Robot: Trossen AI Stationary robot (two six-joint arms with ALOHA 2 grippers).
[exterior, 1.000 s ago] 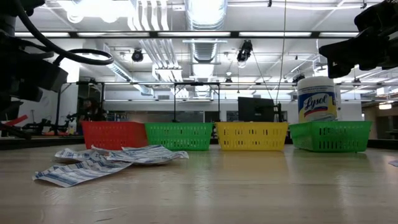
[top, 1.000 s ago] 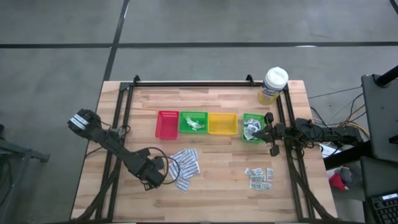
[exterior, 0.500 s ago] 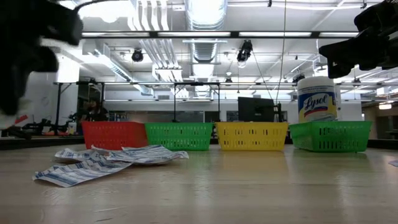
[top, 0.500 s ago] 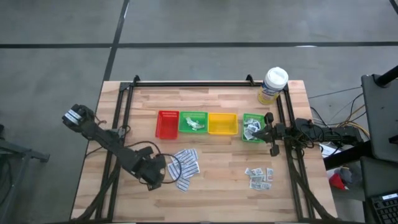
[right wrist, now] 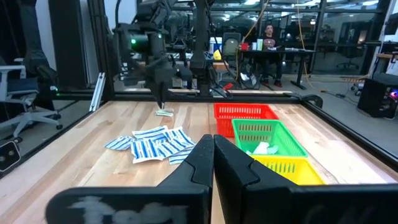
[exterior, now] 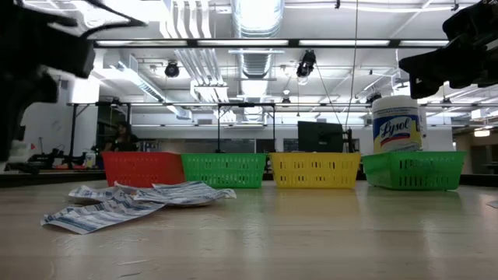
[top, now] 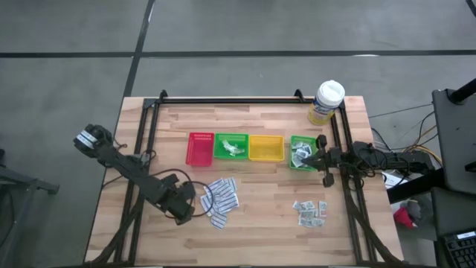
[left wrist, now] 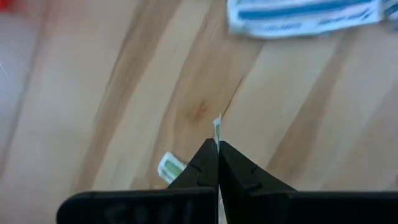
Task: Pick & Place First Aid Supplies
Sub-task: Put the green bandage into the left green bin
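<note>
from above, the left gripper (top: 184, 209) is lifting just beside the white strips (top: 221, 197), having just snapped closed. its wrist view is showing the fingers pinching a pale green-white sachet (left wrist: 217, 129): grasp made. the right gripper (top: 321, 158) is waiting pressed together.

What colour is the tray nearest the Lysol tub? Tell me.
Green; the tray beside the tub shows best in the high view.
</note>
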